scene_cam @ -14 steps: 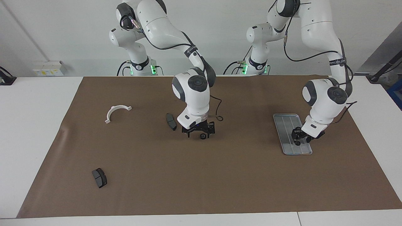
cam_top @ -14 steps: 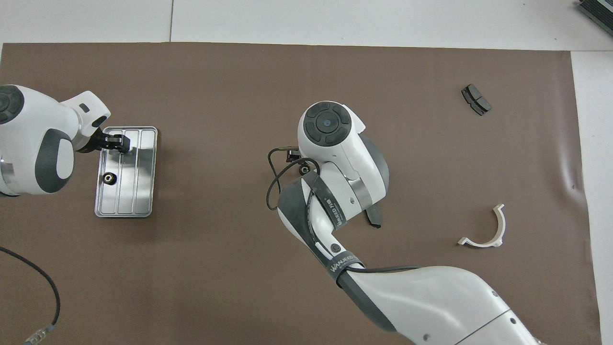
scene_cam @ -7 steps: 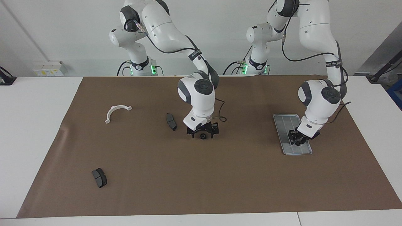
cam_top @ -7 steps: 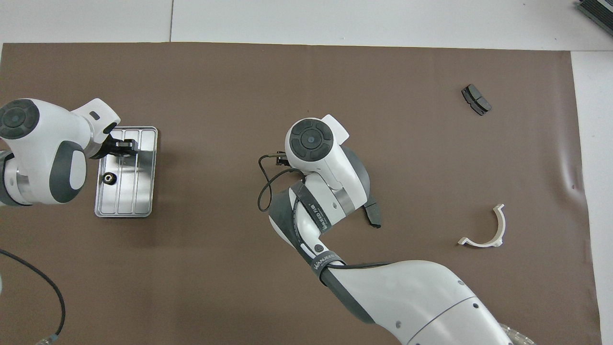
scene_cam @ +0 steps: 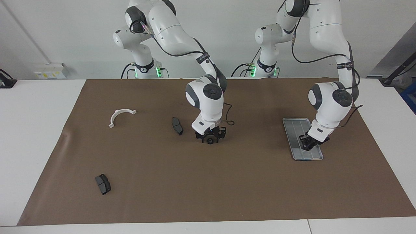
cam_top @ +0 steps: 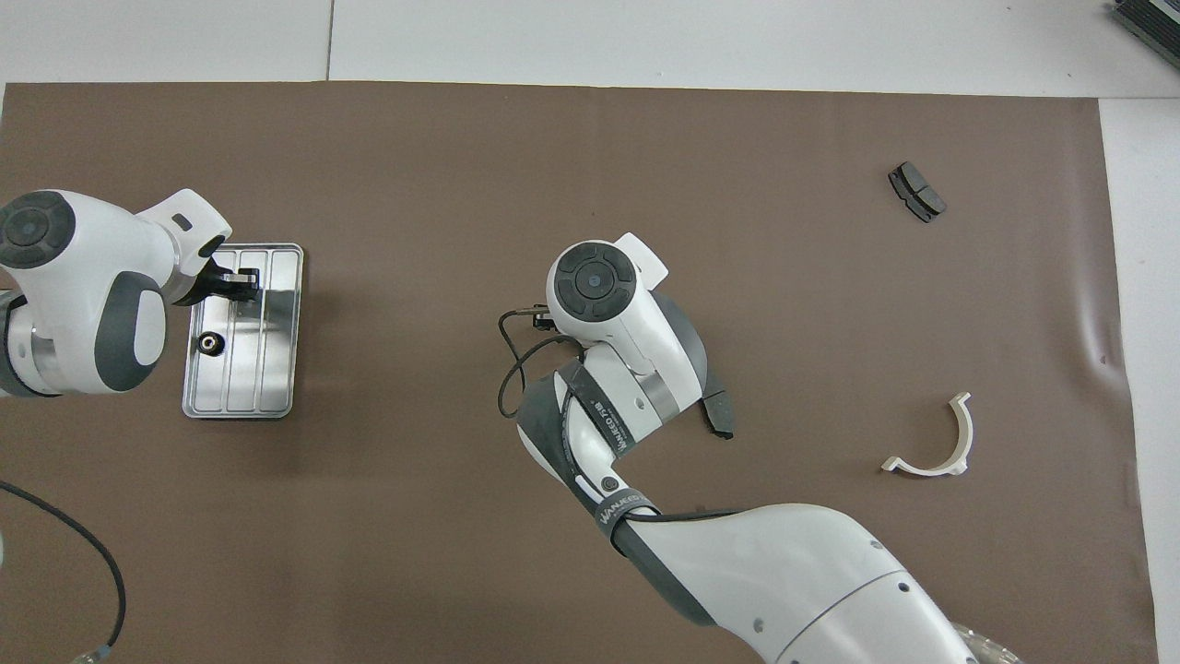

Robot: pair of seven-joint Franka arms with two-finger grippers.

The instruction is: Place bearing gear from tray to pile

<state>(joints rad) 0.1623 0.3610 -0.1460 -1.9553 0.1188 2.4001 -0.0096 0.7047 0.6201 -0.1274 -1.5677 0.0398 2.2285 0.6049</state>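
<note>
Left gripper [scene_cam: 308, 147] is down in the tray [scene_cam: 294, 130], at the end farther from the robots, closing but still partly open. Whether a gear sits between its tips I cannot tell. One black gear [cam_top: 210, 343] lies in the tray nearer the robots, close to the rim at the left arm's end. The tray sits on the brown mat [scene_cam: 227, 188], with bare mat around every edge.

Right gripper [scene_cam: 210, 138] is low over a second gear [scene_cam: 210, 141] at the mat's middle; gripping or released, I cannot tell. The pile's other parts lie scattered: a dark pad [scene_cam: 177, 125] just beside it, a white bracket [scene_cam: 121, 114] and another pad [scene_cam: 103, 184] well apart.
</note>
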